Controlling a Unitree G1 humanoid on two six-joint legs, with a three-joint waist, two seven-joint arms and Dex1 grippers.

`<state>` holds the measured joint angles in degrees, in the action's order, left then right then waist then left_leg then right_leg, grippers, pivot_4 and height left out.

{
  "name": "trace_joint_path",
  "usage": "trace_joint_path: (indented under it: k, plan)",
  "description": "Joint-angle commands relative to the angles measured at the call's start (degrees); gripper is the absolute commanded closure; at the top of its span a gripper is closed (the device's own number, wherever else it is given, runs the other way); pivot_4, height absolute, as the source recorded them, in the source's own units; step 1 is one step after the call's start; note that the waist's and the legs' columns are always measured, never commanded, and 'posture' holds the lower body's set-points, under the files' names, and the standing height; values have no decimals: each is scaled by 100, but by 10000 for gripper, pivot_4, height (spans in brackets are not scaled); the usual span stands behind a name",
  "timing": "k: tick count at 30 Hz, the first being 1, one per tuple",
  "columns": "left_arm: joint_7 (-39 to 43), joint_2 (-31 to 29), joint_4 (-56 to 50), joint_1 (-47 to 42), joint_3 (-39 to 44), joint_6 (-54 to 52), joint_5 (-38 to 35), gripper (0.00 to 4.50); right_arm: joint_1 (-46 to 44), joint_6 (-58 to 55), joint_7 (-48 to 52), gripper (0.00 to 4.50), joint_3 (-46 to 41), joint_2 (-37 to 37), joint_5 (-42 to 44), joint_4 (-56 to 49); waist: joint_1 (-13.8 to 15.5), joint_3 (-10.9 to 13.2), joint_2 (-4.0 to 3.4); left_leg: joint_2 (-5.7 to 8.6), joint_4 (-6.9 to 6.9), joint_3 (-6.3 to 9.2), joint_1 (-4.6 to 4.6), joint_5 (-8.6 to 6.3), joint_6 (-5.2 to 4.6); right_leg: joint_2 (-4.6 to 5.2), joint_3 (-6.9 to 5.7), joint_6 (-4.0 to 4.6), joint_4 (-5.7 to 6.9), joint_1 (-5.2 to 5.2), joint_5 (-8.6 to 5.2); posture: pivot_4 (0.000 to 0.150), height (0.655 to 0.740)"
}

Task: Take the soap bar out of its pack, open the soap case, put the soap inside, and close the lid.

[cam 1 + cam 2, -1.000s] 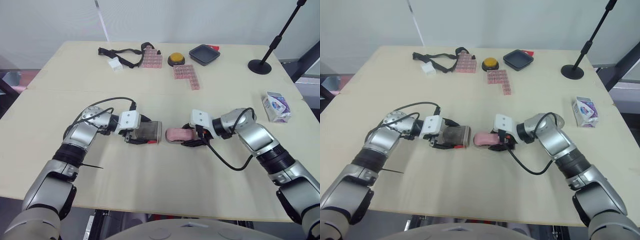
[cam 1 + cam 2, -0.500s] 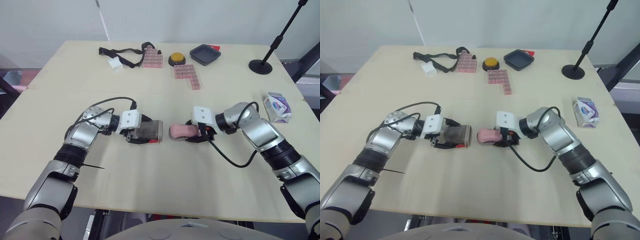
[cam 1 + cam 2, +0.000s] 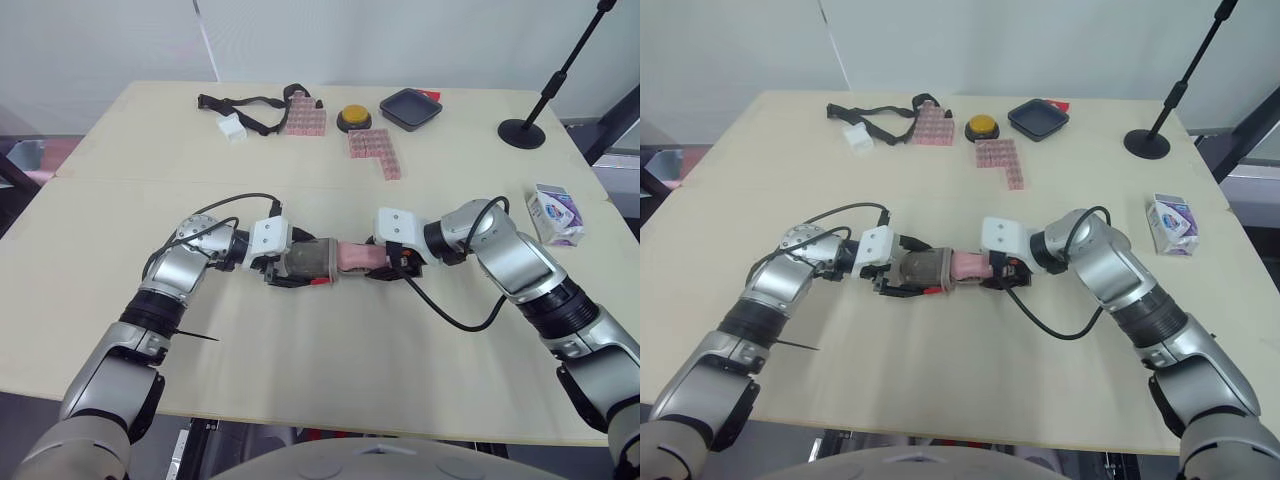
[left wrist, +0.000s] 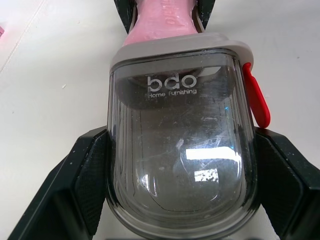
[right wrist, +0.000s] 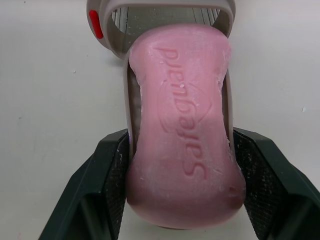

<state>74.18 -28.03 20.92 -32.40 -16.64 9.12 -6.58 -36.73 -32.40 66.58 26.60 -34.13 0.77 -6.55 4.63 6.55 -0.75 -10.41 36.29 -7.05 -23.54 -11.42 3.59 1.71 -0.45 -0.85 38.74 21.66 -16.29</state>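
Sliding soap bar (image 5: 185,130) into soap case (image 4: 180,150)
My right gripper (image 5: 182,150) pinches its flanks — hard, probably slick; left gripper (image 4: 182,145) clamps the stiff case.

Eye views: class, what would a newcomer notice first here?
Centre of the table, the right gripper holds the pink soap bar, its tip at the open mouth of the clear soap case clamped by the left gripper. The soap pack lies near its right edge.

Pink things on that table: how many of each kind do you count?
Soap bar: 1, its end at the mouth of the soap case
Block clusters: 2
Total: 3
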Motion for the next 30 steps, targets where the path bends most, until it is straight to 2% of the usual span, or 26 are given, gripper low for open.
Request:
trace_joint_path:
  k: [1,30]
  plan:
    - [-91,-1,-123,-84,193,30,-109,10096,-221,-57,22,19672,-12,-18,-11,-299,-2,0,0,0,0,0,0,0,0,0,0,0,0,0,0,1500,7400]
    - [-385,325,-297,-97,125,75,-85,10096,-966,-747,-7,19672,598,171,-292,-399,-1,1,0,0,0,-1,1,1,3,-1,2,0,3,0,0,1500,7400]
